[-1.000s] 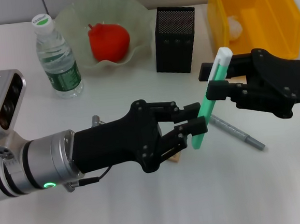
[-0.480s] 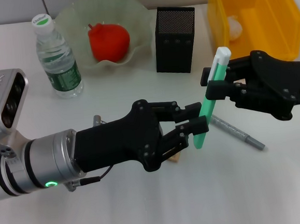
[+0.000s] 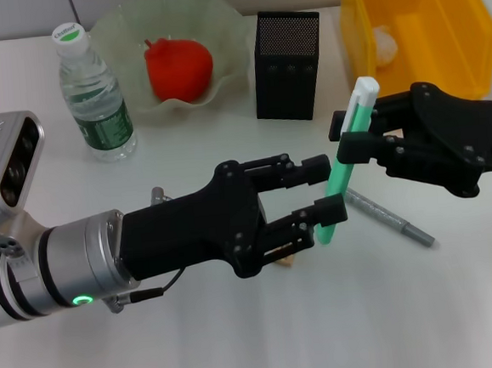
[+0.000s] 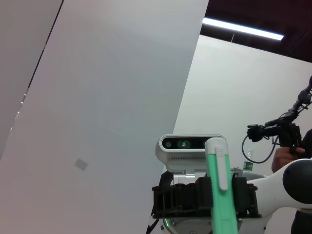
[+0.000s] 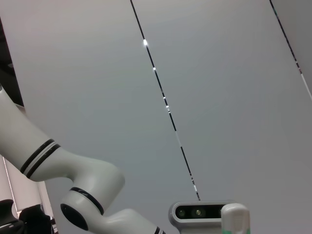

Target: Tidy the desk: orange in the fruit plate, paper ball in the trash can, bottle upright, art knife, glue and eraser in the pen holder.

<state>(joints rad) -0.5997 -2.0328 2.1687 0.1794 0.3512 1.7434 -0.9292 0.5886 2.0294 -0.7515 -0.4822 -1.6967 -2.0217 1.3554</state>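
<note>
Head view, two grippers, left gripper (image 3: 325, 190) spread, right gripper (image 3: 354, 146) pinching one green knife (image 3: 346, 171).

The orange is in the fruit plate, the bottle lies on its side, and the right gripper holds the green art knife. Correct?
Not quite. The head view shows the bottle standing upright beside the fruit plate. The orange and right gripper on the green art knife are as stated.

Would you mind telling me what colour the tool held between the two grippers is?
The tool is mint green with a white cap, clearest in the head view.
</note>
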